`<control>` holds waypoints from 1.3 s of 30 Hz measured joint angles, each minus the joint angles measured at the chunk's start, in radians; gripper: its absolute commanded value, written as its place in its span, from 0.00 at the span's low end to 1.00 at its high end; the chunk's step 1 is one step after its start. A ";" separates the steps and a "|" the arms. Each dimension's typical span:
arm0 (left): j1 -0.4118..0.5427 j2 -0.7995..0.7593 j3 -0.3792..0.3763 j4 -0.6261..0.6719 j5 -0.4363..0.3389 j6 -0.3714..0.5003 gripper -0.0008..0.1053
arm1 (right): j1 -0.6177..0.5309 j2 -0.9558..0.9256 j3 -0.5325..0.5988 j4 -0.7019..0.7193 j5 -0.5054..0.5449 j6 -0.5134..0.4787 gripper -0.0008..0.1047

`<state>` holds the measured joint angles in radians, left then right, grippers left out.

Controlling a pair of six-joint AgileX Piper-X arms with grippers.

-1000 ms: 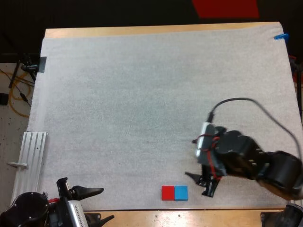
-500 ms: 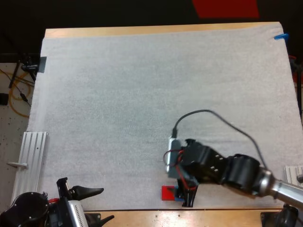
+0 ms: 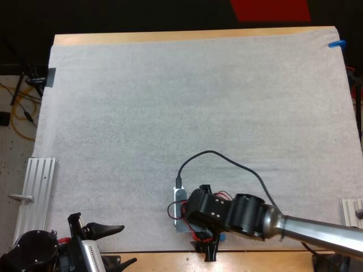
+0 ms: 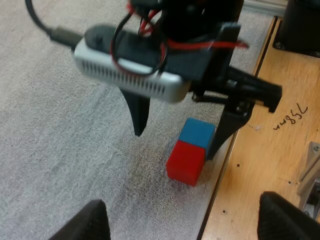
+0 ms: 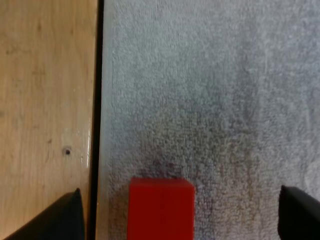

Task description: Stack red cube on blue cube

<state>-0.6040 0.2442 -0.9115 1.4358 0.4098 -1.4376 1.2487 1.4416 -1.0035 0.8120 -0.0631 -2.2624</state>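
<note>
The red cube (image 4: pixel 186 162) and the blue cube (image 4: pixel 197 133) sit side by side, touching, at the mat's near edge. My right gripper (image 4: pixel 175 144) hangs open just above them, one finger on the mat side and one at the wooden edge. In the high view the right gripper (image 3: pixel 205 249) covers the cubes, leaving a sliver of blue cube (image 3: pixel 221 237). The right wrist view looks straight down on the red cube (image 5: pixel 161 207), which lies between the spread fingers of the right gripper (image 5: pixel 180 191). My left gripper (image 3: pixel 126 245) rests open and empty at the near left, facing the cubes.
A bare wooden strip of table (image 4: pixel 260 165) runs right beside the cubes, past the mat's edge (image 5: pixel 100 100). A metal rail (image 3: pixel 38 190) lies off the mat's left side. The wide white mat (image 3: pixel 187 107) stretches beyond the cubes.
My right arm has swung left, from right of the cubes to directly over them, hiding them in the high view. The left arm has stayed still.
</note>
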 measured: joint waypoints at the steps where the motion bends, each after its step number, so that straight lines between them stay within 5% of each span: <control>1: 0.000 0.000 0.000 0.000 0.000 0.000 0.59 | 0.000 0.010 -0.003 0.001 0.000 0.000 0.72; 22: 0.000 0.000 0.000 0.000 0.000 0.000 0.59 | 0.000 0.209 -0.004 -0.021 0.049 0.010 0.72; 25: 0.000 0.000 0.000 0.000 0.000 0.000 0.59 | 0.000 0.222 -0.004 -0.020 0.063 0.010 0.67; 32: 0.000 0.000 0.000 0.000 0.000 0.000 0.59 | 0.000 0.223 -0.004 -0.020 0.063 0.010 0.39; 39: 0.000 0.000 0.000 0.000 0.000 0.000 0.59 | 0.000 0.223 -0.016 -0.004 0.063 0.018 0.36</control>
<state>-0.6040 0.2442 -0.9115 1.4358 0.4098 -1.4376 1.2487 1.6644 -1.0196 0.8081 0.0000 -2.2442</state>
